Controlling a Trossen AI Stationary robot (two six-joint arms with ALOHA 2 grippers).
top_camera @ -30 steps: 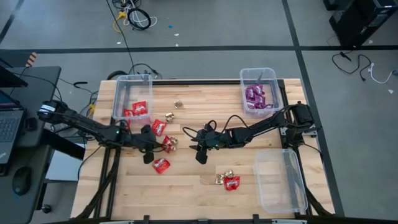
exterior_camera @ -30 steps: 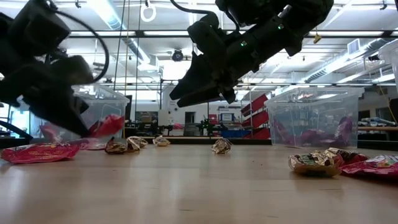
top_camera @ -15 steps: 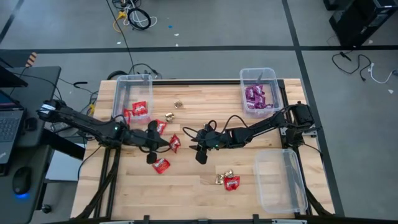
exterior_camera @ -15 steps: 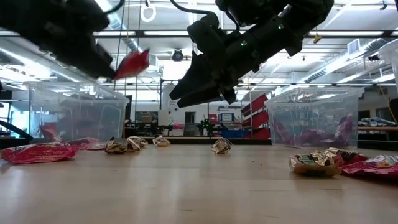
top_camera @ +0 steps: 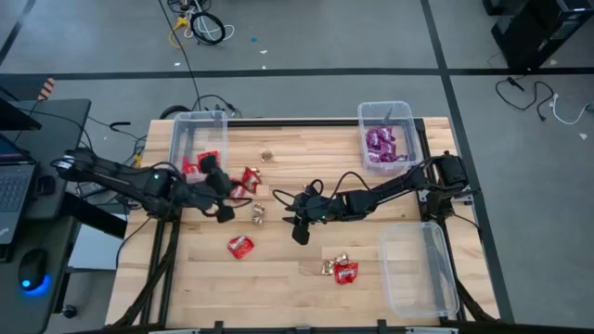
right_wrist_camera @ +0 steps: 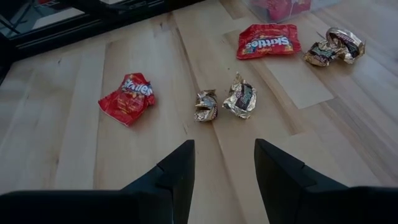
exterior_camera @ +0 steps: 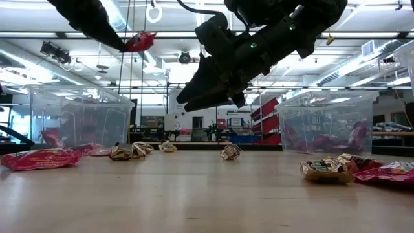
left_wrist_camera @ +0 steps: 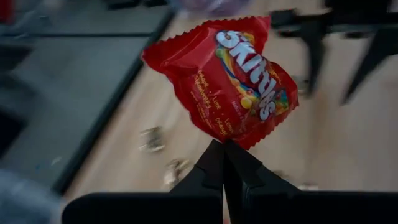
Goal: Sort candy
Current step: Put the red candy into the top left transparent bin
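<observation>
- The left hand (top_camera: 237,186) is pinched fully closed on a flat red Skittles packet (left_wrist_camera: 227,78), gripping one corner. The packet hangs clear above the light wooden tabletop (top_camera: 288,269), near the clear plastic bin of red packets (top_camera: 197,139); its long axis runs tilted, the free end pointing away from the fingers.
- The right hand (top_camera: 297,223) hovers mid-tabletop, fingers (right_wrist_camera: 177,168) spread apart, holding nothing, just short of two small gold foil-wrapped pieces (right_wrist_camera: 229,99).

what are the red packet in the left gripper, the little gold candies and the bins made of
Red packet: looks like thin glossy plastic film, with crimped zigzag ends, printed lettering and soft creases. Gold candies: crinkled metallic foil, probably, given the sharp folds and glints. Bins: clear rigid plastic by the look, since the table shows through their walls.
</observation>
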